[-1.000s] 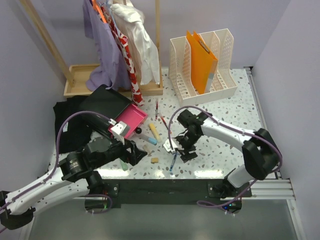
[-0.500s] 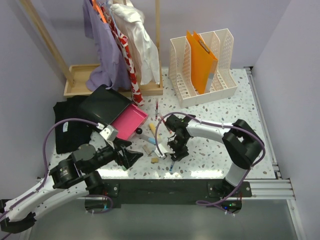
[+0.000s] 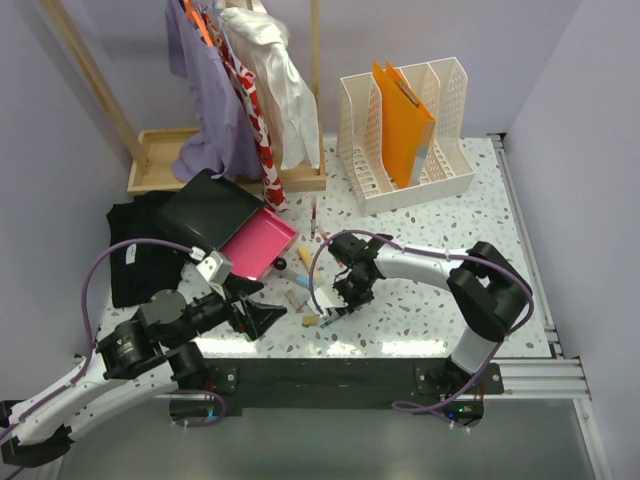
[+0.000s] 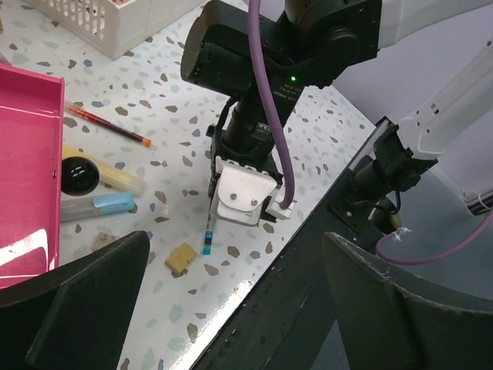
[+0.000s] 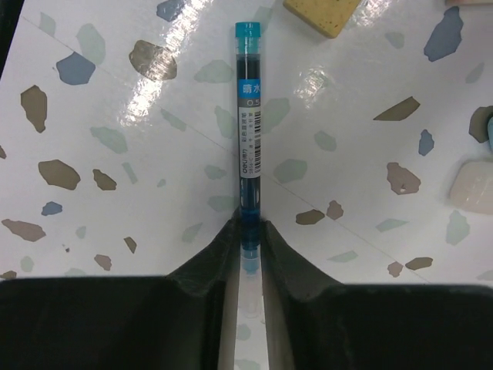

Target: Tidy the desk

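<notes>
Speckled white, the desk (image 3: 470, 290) spreads beneath both arms, its black front edge nearest their bases. At far left a black cloth (image 3: 135, 260) lies beside a pink tray (image 3: 258, 245). Just right of these, the left gripper (image 3: 268, 305) hangs high over the desk with its 2 fingers spread wide and nothing between them. Next comes a small yellow eraser (image 4: 182, 257), and just beside it a blue pen (image 5: 248, 139) lying flat on the desk close to the front edge. The right gripper (image 5: 246, 231) is down on this pen: in the right wrist view its 2 fingertips press in on either side of the pen's near end, so the jaws look clenched on it, though the pen is not yet lifted. The pen's long axis runs straight out from the gap between the fingers, its capped end pointing away toward the eraser. The right arm is plainly the nearer of the 2; the left gripper is a little apart to the left. Any lift would likely tip the pen, since it is held by 1 end only. Far back on the right stands a cream file rack (image 3: 450, 165) with an orange folder (image 3: 405, 125).
</notes>
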Tool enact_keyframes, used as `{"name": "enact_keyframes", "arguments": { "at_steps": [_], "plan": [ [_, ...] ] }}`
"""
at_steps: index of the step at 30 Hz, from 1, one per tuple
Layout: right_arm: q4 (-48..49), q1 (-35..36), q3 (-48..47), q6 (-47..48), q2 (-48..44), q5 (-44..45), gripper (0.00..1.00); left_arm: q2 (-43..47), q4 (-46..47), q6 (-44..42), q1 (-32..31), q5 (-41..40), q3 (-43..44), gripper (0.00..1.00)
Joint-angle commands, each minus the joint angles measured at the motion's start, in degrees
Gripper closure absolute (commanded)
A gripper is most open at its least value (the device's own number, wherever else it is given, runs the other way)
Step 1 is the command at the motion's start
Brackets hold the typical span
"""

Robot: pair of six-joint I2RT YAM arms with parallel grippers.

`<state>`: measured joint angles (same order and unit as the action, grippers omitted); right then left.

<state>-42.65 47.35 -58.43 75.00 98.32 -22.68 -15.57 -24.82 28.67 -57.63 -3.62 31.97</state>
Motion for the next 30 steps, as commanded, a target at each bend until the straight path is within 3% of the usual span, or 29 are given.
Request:
{"name": "enact_keyframes", "arguments": {
  "at_steps": [1, 8, 15, 21, 30],
  "plan": [
    [1.3, 0.0, 3.8, -0.2, -1.4, 6.0, 0.87, 1.5, 2.7, -1.5, -0.1, 1.1, -0.6, 0.00],
    [-3.1, 0.1, 4.8, 0.9, -11.2, 5.5, 1.00, 2.5, 3.0, -1.5, -0.1, 1.2, -0.9, 0.00],
    [-8.8, 0.1, -5.4, -5.7, -18.1, 3.8, 1.00, 3.1, 3.1, -1.6, -0.1, 1.3, -0.9, 0.00],
    [-6.7, 0.3, -16.3, -13.3, -16.2, 2.8, 1.00, 3.9, 3.3, -1.5, 0.0, 1.0, -0.9, 0.00],
    [-2.0, 3.9, -36.0, -13.4, -5.5, 12.0, 1.00, 5.4, 3.5, -1.6, 0.0, 0.9, -0.9, 0.00]
  ]
}}
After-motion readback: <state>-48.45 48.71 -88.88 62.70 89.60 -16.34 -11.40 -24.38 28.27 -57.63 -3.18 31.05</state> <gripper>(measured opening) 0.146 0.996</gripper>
